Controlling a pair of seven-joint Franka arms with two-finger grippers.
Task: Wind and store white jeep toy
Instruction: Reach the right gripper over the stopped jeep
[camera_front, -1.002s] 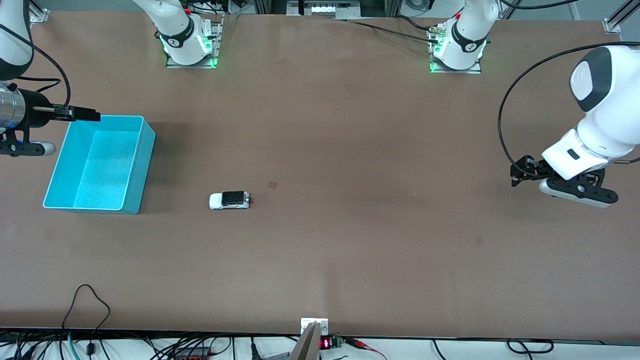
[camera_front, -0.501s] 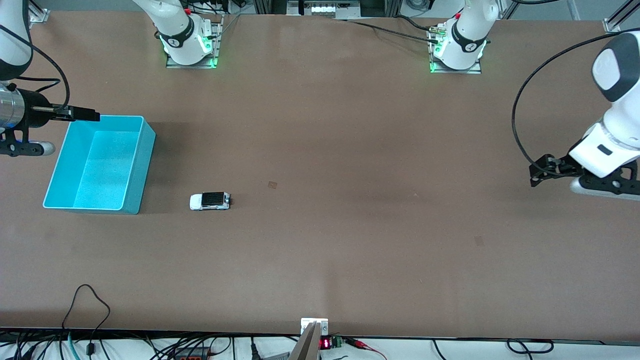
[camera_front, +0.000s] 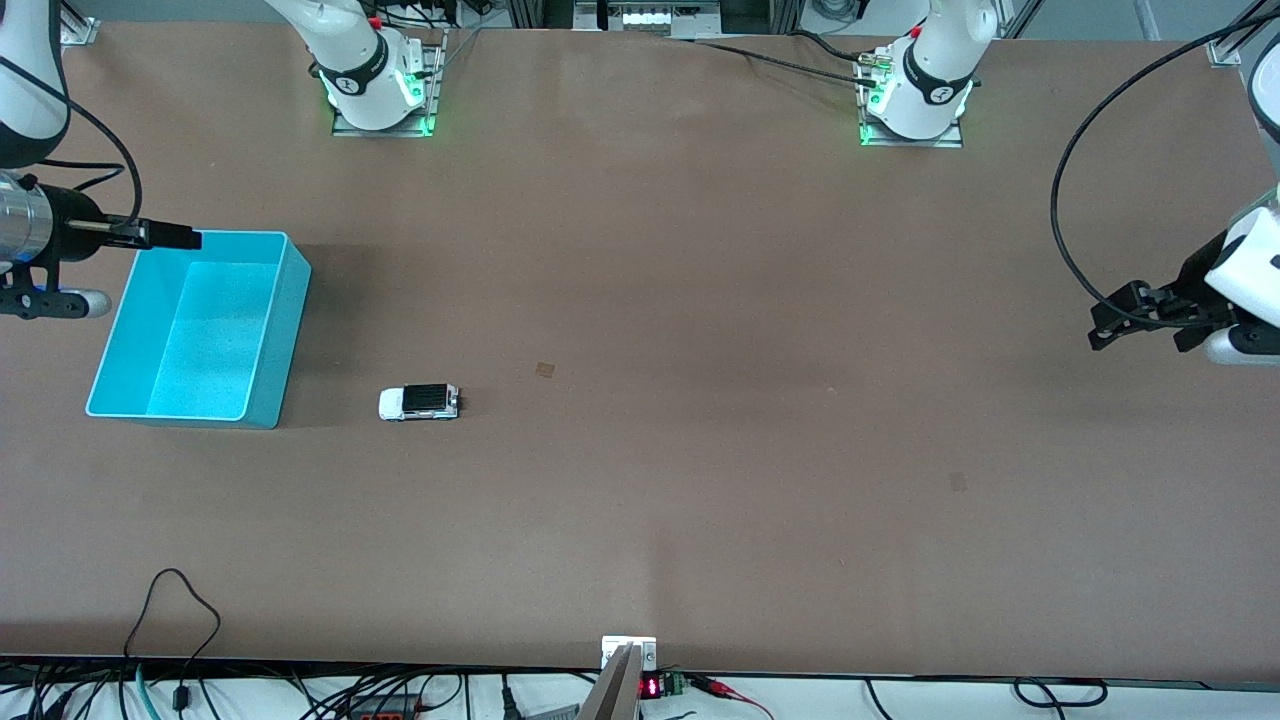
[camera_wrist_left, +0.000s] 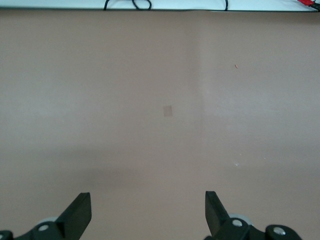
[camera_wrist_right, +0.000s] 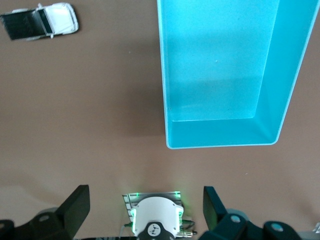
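The white jeep toy (camera_front: 419, 402), with its black ribbed roof, stands on its wheels on the brown table, a short way from the cyan bin (camera_front: 285, 330) toward the left arm's end. The right wrist view also shows the jeep (camera_wrist_right: 40, 21) and the bin's rim (camera_wrist_right: 220, 145); nothing lies in the bin. My right gripper (camera_front: 185, 238) hangs open over the bin's corner farthest from the camera, and its fingers (camera_wrist_right: 77, 202) hold nothing. Over bare table at the left arm's end, my left gripper (camera_front: 1108, 322) is open, its fingers (camera_wrist_left: 80, 207) wide apart and holding nothing.
Both arm bases (camera_front: 380, 90) (camera_front: 915, 100) stand along the table's edge farthest from the camera. Cables and a small display (camera_front: 650, 687) run along the near edge. A small dark mark (camera_front: 545, 370) is on the table past the jeep.
The jeep rolled toward the cyan bin and then came to rest. My left arm drew away toward its own end of the table. The right arm barely moved.
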